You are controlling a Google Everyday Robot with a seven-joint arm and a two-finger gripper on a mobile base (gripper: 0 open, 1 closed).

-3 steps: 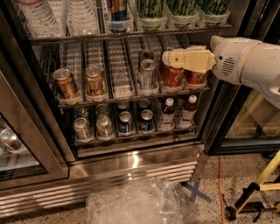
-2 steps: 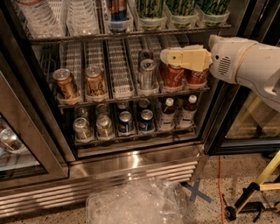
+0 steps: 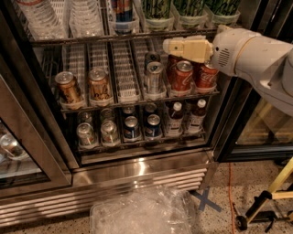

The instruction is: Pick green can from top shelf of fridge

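Green cans stand three in a row on the top shelf of the fridge. Just below that shelf's rail, before the red cola cans, hangs the gripper (spread or closed, cannot tell), its arm reaching in from the right.
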